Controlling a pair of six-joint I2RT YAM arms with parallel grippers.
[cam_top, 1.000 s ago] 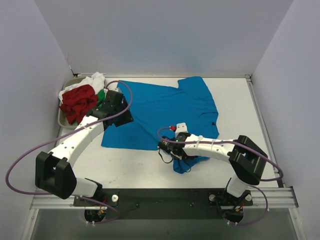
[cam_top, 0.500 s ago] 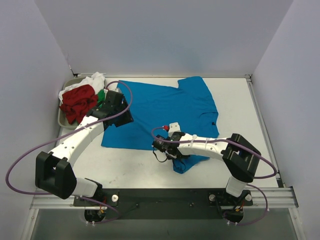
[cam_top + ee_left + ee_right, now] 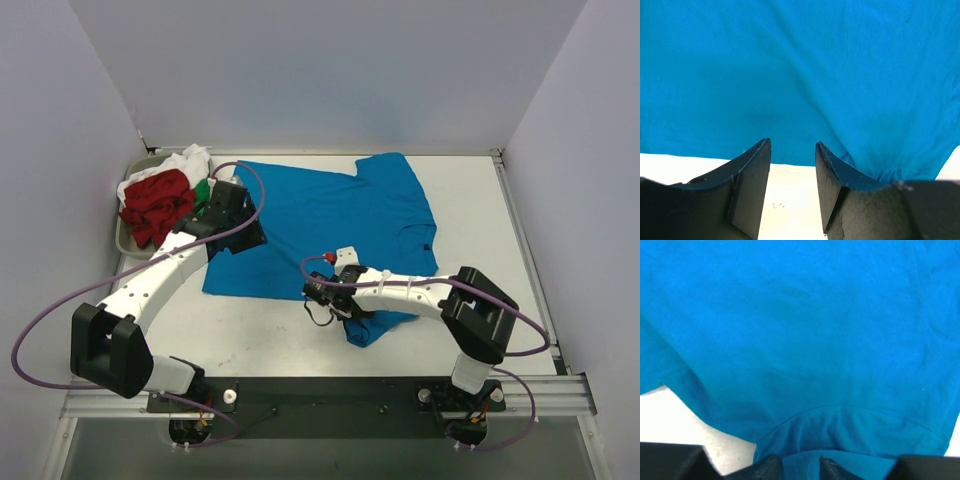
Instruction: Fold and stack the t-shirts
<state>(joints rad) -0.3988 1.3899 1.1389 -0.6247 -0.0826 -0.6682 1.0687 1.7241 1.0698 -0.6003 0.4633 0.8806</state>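
Found the blue t-shirt (image 3: pixel 330 210) spread across the middle of the table (image 3: pixel 470 200), hem to the left, collar to the right. Saw one sleeve bunched at the near edge, just right of the right end effector (image 3: pixel 322 293). Noted that end effector open over the blue cloth, fingers (image 3: pixel 771 465) apart and holding nothing. Noted the left end effector (image 3: pixel 245 238) released at the shirt's left edge, fingers apart over bare table, one tip at the hem; could not tell whether touching. Spotted the red t-shirt (image 3: pixel 155 205), the white t-shirt (image 3: pixel 188 160) and a bit of the green t-shirt (image 3: pixel 204 190) heaped in the grey tray (image 3: pixel 122 243) at the far left corner.
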